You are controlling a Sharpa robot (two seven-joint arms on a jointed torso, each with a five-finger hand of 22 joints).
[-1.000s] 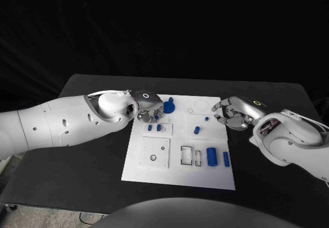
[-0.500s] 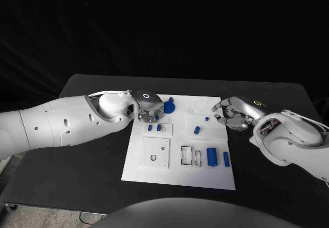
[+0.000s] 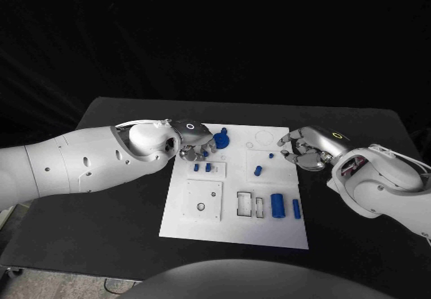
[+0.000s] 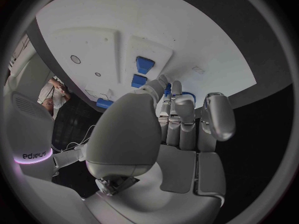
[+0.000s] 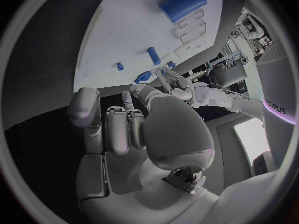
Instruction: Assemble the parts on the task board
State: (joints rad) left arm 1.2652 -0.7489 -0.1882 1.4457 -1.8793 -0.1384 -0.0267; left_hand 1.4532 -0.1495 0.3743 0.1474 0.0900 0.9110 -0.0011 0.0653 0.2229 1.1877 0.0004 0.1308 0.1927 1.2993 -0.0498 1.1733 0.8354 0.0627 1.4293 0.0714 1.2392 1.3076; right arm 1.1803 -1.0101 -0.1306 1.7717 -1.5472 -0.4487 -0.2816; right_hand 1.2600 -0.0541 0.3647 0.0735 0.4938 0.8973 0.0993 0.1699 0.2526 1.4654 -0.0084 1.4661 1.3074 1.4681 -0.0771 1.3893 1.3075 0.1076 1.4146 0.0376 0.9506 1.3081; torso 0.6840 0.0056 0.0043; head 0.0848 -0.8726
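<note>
Here the white board (image 3: 235, 205) lies mid-table, small blue pieces scattered on it, a bigger blue piece (image 3: 221, 139) at its far edge. The left hand (image 3: 191, 142) hangs over that corner, fingers curled; whether it holds anything I cannot tell. The right hand (image 3: 308, 148) hovers off the board's right edge, fingers loosely curled on nothing.

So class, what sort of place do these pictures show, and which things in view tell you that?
Probably a robotics lab test bench. A white task board with cut-out slots and small blue parts lies on a black table against a dark backdrop, with the left hand and right hand over it.
</note>
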